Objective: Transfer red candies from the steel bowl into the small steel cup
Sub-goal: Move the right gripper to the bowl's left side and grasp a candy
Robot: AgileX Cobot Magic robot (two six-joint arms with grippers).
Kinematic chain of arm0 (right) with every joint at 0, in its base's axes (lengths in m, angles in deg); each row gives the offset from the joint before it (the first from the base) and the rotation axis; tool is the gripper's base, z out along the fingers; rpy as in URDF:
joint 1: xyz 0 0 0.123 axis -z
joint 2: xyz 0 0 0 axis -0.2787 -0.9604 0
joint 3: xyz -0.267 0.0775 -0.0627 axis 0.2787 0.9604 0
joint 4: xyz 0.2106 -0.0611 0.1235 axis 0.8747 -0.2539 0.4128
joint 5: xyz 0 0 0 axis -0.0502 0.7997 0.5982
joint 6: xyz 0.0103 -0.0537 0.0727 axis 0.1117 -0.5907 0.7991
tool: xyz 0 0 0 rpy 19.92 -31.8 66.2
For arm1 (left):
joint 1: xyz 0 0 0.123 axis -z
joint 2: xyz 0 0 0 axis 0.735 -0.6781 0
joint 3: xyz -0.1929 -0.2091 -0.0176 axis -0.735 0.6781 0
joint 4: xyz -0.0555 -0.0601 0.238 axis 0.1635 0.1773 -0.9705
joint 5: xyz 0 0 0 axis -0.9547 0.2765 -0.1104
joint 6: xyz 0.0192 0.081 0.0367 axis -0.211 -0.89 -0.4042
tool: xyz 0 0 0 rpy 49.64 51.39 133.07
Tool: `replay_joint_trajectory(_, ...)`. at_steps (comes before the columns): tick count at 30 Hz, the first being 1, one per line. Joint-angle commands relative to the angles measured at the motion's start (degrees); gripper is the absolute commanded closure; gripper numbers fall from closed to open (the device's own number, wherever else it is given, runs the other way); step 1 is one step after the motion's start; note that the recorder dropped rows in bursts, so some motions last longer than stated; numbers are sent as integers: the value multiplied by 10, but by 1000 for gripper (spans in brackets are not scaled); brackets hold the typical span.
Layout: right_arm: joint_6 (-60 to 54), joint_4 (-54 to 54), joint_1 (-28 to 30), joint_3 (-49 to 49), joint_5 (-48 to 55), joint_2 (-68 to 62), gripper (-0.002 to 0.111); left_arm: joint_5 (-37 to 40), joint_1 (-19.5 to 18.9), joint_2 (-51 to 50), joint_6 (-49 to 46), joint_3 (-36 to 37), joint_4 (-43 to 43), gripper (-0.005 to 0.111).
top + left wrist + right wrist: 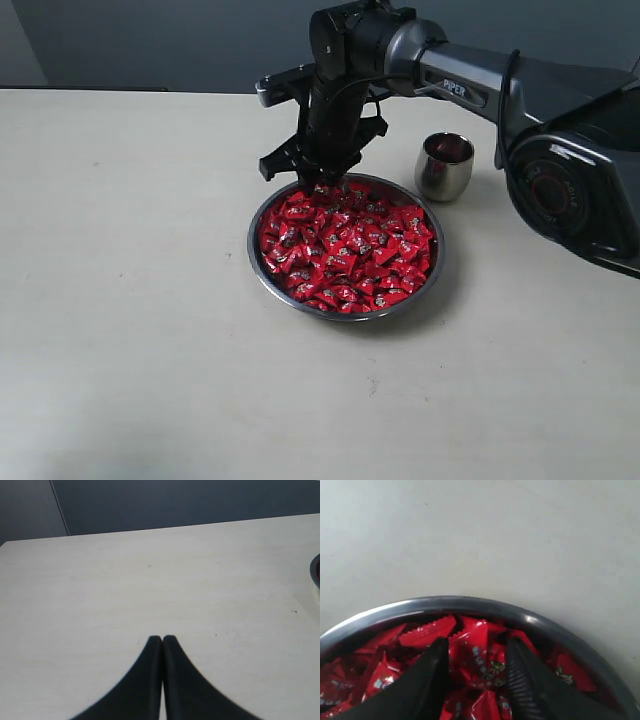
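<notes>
my right gripper (479,647): jaws part open, tips among red candies (427,632) in steel bowl (470,603)
my left gripper (162,640): jaws pressed together

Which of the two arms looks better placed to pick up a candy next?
The right. Its open right gripper is down among the red candies in the steel bowl, beside the small steel cup; the left gripper sits shut over the table.

Your right gripper (479,646) has its two black fingers (427,680) spread apart, tips down among the red candies (427,632) at the steel bowl's (470,601) edge. Several candies sit between them. Pale table (480,530) lies beyond the rim.
</notes>
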Motion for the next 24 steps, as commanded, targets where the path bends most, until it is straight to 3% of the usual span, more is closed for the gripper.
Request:
replay_joint_trajectory(1, -3, -20, 1, -4, -9, -2, 70, -5, 0, 3, 2, -5, -1, 106)
replay_joint_trajectory(17, -3, -16, 1, -5, 1, -24, 73, -5, 0, 3, 2, -5, -1, 106)
replay_joint_trajectory(24, -3, -16, 1, -5, 6, -24, 109, -5, 0, 3, 2, -5, -1, 106)
